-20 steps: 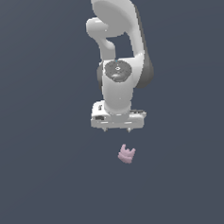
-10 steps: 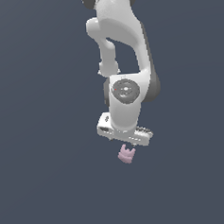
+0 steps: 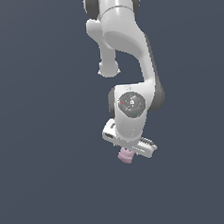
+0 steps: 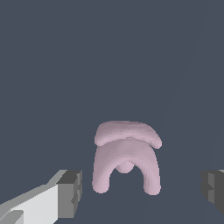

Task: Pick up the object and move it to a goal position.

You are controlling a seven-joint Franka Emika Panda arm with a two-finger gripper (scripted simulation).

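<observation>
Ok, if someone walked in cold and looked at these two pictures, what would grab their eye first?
The white arm reaching down the middle of the exterior view against bare dark grey. Then the pale pink lumpy object in the wrist view, lying between the open tool's two dark fingertips with a gap on each side.

From where I stand, the white arm [image 3: 123, 46] reaches down from the top of the scene against a plain dark slate background, bending at a rounded joint with a grey disc on its face. Below that joint the gripper [image 3: 127, 150] hangs tilted, its lower edge sloping down toward the exterior view's right. The object [image 3: 125, 156], a small pale pink lump, sits right under the gripper, partly hidden by it.
</observation>
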